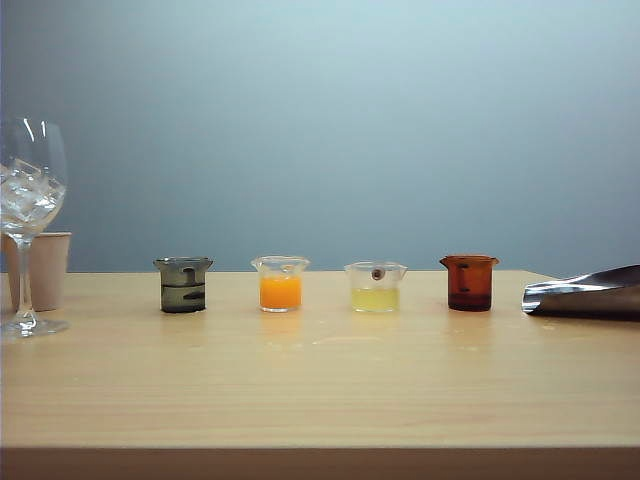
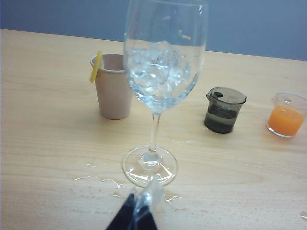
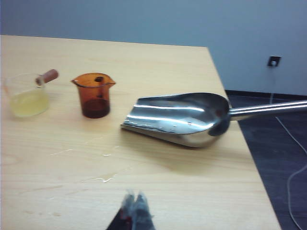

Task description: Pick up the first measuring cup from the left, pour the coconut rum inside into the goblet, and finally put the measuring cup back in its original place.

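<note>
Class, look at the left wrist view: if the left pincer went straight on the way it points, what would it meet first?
Probably the goblet: its foot stands just ahead of the closed left pincer, though depth is hard to judge.

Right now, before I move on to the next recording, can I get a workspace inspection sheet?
Surface: wooden table, spilled droplets near the goblet's foot.
Job's things: first measuring cup upright, holding coconut rum; goblet with ice.
Clutter: paper cup, orange cup, yellow cup, amber cup, metal scoop.
Pincers: left pincer shut, right pincer shut, both empty.
Cables: floor cable.
Surroundings: grey wall.
</note>
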### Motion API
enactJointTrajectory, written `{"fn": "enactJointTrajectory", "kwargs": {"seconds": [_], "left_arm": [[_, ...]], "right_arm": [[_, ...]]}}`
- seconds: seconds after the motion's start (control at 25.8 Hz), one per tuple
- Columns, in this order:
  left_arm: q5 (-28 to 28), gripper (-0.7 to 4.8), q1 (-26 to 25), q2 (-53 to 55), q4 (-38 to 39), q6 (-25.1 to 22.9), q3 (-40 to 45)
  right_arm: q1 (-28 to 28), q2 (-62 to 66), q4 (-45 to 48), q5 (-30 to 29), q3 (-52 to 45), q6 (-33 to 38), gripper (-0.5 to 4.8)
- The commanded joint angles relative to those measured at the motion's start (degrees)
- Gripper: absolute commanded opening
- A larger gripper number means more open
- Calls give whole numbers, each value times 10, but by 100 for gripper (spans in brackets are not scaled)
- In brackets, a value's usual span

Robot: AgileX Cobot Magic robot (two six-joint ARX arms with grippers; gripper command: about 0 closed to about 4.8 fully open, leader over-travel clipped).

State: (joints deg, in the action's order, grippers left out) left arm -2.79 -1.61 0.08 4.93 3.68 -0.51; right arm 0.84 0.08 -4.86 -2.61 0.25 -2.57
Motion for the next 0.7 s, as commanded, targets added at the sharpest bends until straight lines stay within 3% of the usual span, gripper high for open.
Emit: {"fn": "enactJointTrajectory", "kwargs": {"seconds": [0.04, 0.19, 0.39, 0.43, 0.47, 0.58, 0.7], "left_arm": [[2, -5, 0, 0, -9, -3, -1], [2, -6, 0, 0, -10, -2, -1], [3, -5, 0, 0, -10, 16, -16], [2, -5, 0, 0, -10, 30, -28], [2, -5, 1, 0, -11, 52, -50], [2, -5, 2, 7, 1, 60, -101], [2, -5, 2, 28, 32, 57, -151]], "right_arm": [[0, 0, 8, 14, -2, 2, -5], [1, 0, -2, 12, -2, 45, -5], [3, 0, 26, 14, 19, 46, -5], [3, 0, 23, 15, 35, 71, -5], [3, 8, -1, 14, 68, 140, -5], [4, 40, -70, 10, 137, 163, -5], [3, 95, -76, -4, 202, 165, -5]]}}
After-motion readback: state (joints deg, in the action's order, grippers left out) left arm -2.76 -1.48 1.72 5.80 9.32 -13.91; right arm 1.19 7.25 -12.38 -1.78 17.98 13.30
